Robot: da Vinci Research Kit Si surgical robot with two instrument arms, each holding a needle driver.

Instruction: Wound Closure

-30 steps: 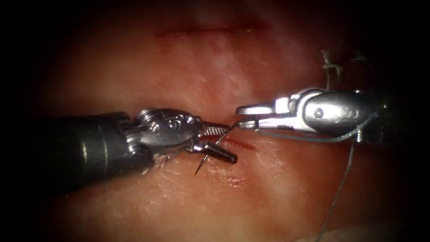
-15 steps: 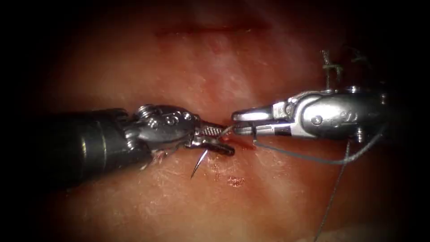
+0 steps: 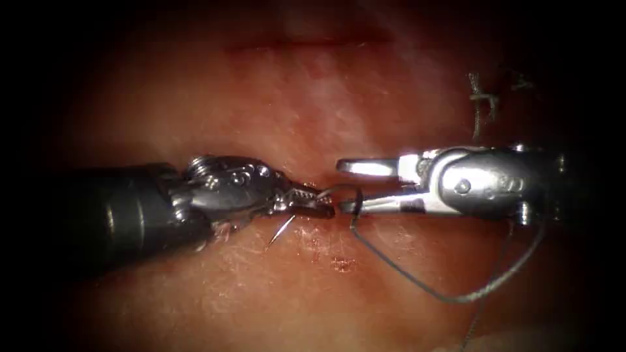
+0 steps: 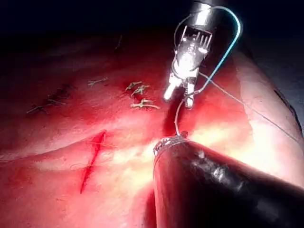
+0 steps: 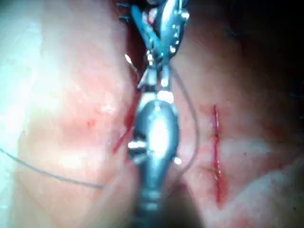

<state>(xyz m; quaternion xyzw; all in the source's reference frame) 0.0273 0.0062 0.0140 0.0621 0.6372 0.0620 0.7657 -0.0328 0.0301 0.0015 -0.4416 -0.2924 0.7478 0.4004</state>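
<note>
I see the left arm's steel needle driver (image 3: 314,202) entering from the left, its jaws pressed together on the thin curved steel needle (image 3: 280,231). The grip sits partway along the curve; the pointed end projects down and to the left below the jaws, clear of the pale red pork tissue (image 3: 274,104). I cannot tell whether the far end of the needle touches the tissue.

The right arm's steel needle driver (image 3: 345,186) enters from the right. Its jaws are spread, the upper jaw level and the lower jaw angled beneath it, holding nothing. Its tips stand just beside the left tool's tips.

The dark grey thread (image 3: 404,277) curls between the two tools' tips, then sags in a wide loop below the right tool and rises again toward its wrist.

Short cut thread ends (image 3: 481,99) lie on the tissue above the right tool.
</note>
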